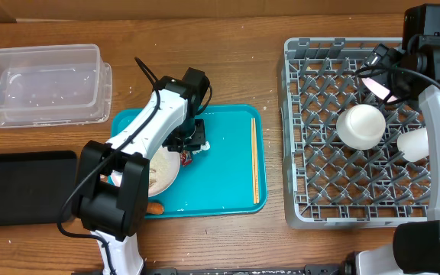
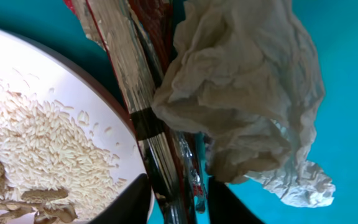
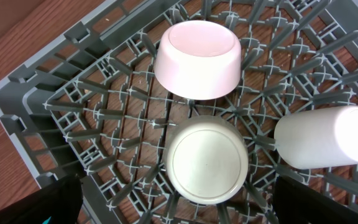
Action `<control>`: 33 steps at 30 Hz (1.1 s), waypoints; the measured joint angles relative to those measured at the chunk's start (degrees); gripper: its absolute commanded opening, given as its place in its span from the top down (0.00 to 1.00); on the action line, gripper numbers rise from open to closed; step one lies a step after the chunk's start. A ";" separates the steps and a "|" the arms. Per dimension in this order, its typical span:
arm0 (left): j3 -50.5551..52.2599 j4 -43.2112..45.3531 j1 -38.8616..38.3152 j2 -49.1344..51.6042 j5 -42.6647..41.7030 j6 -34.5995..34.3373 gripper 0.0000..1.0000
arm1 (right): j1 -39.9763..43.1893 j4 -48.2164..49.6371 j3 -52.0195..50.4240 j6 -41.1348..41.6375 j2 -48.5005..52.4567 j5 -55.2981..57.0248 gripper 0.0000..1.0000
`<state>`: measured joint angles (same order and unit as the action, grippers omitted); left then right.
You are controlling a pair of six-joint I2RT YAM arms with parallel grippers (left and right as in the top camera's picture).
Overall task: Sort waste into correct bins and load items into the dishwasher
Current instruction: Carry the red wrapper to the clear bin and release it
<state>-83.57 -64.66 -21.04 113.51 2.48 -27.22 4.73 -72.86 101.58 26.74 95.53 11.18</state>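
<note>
The left gripper [image 2: 179, 198] is closing on a red wrapper [image 2: 143, 93]. This is a crushed strip with a ribbed silvery inside, running from the bottom centre of the left wrist view up to the top edge. A crumpled white wrapper [image 2: 241, 81] presses against its right side and fills the upper right of that view. On the left is a white plate [image 2: 73, 84] with rice grains [image 2: 48, 143] and beige scraps in the lower left corner. All of this sits on a teal tray [image 2: 347, 74].

In the overhead view this gripper is left of centre, over the upper left part of the tray. A pair of chopsticks [image 1: 254, 160] lies along the tray's right edge. A small orange carrot piece [image 1: 154, 207] is at its lower edge. A clear tub [image 1: 44, 52] stands at the upper left of the frame and a black tray [image 1: 21, 191] at the lower left.

The right gripper [image 3: 173, 202] is spread wide and holds nothing. It hangs over the grey dish rack [image 3: 30, 99] on the right side of the frame. In the rack below it are an upturned bowl [image 3: 197, 59], a second round dish [image 3: 207, 162] and a cup [image 3: 328, 143] lying on its side.
</note>
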 measured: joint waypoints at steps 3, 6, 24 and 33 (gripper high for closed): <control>0.00 -0.09 0.00 0.00 0.07 -0.11 0.93 | 0.00 -0.02 0.00 -0.02 0.00 -0.02 0.00; 0.00 -1.25 0.00 0.00 0.20 -0.13 0.96 | 0.00 0.00 0.00 0.02 0.00 0.00 0.00; -17.40 -15.39 0.81 0.02 0.52 -0.04 0.96 | 0.00 0.00 0.00 0.02 0.00 0.00 0.00; -22.95 -15.19 12.04 0.02 2.40 -0.04 0.96 | 0.00 0.00 0.00 0.00 0.00 0.00 0.00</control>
<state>-106.52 -79.85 -8.99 113.54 4.89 -27.27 4.73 -72.86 101.58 26.74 95.53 11.18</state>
